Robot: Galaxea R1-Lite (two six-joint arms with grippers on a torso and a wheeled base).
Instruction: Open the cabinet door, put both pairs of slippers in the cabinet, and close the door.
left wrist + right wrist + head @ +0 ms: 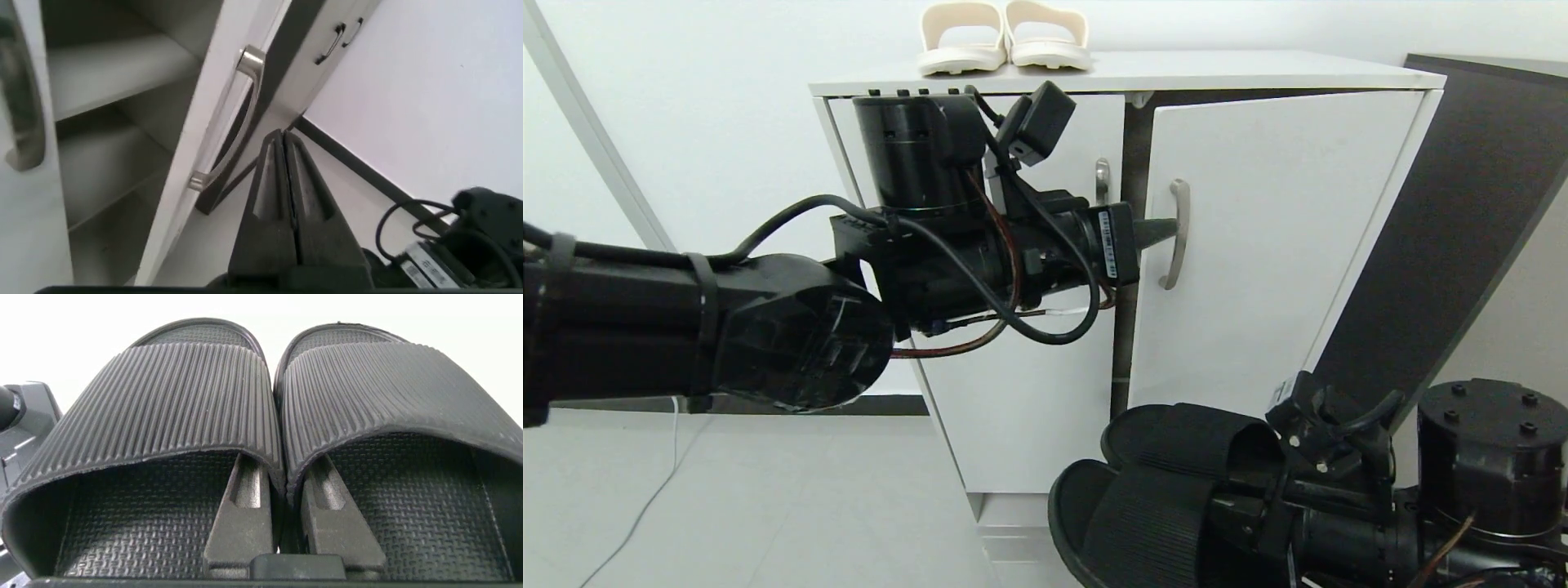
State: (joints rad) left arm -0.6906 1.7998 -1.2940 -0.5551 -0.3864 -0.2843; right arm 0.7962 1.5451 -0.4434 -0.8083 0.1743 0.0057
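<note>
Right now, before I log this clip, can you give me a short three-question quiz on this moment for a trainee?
1. True or false: the cream slippers lie inside the cabinet.
2. What does the right gripper hold?
A) the black slippers
B) a door handle
C) nothing
3. In the head view, which cabinet door stands ajar, and what is at its handle?

Key
1. False: they sit on top of the cabinet.
2. A: one finger is inside each slipper, clamping the pair together.
3. The right-hand door. The left gripper has its tip at the handle, fingers pressed together.
</note>
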